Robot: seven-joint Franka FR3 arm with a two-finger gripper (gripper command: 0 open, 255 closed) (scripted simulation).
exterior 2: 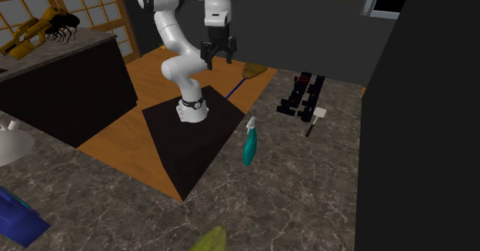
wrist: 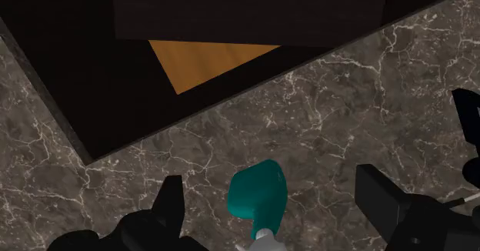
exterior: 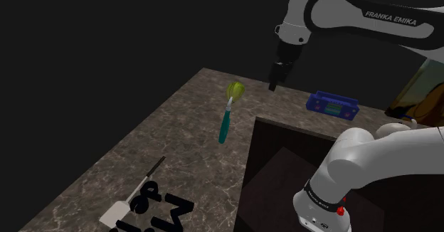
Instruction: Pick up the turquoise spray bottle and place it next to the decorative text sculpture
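Gripper (exterior 2: 218,61) wide open, empty, above spray btl (wrist: 258,192)

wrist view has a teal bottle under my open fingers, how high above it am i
observer: The gripper hangs well above the upright spray bottle and touches nothing.
operator: ok where's the text sculpture
observer: The black text sculpture sits on the counter at the shoulder view's lower left, well apart from the bottle.
operator: anything next to it i should avoid
observer: A white spatula lies close beside the letters, on their side toward the shoulder view's left.
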